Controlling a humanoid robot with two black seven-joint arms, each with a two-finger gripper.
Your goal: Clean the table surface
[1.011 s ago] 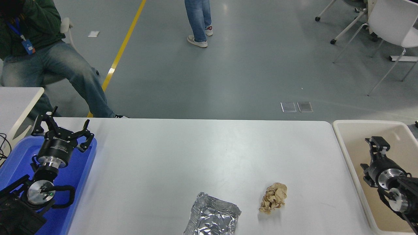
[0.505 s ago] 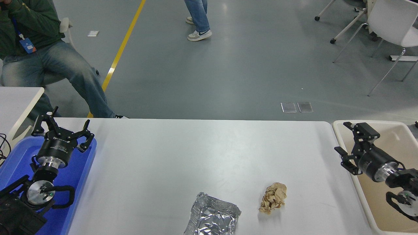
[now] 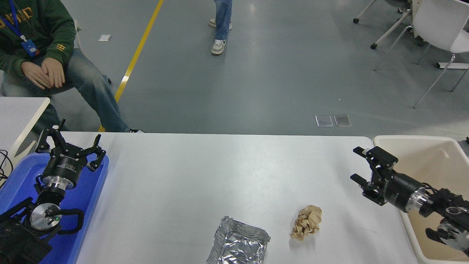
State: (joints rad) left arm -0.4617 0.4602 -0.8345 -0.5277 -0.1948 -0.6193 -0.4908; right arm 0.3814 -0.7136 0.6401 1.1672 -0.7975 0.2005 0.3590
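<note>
Two pieces of litter are seen on the desk surface [image 3: 205, 172], the wide grey-white top that fills the near half of the scene. At the far left, a seated person [image 3: 40, 62] in a green top and jeans is seen beyond the desk, hands resting together on the lap. Below, a blue tray [image 3: 86, 205] is laid at the desk's left end, and the left gripper [image 3: 69, 145] is held above it with its fingers spread, nothing grasped. Near the middle of the near edge, a crumpled foil tray [image 3: 240, 242] is found, partly cut off by the frame. Just to its right, apart from it, a ball of crumpled brown paper [image 3: 307, 222] is set on the desk. Further right, the right gripper [image 3: 362, 167] is held over the desk's right end, released and empty, well apart from the paper. A beige bin [image 3: 421, 145] is placed beside the desk at the right edge.
</note>
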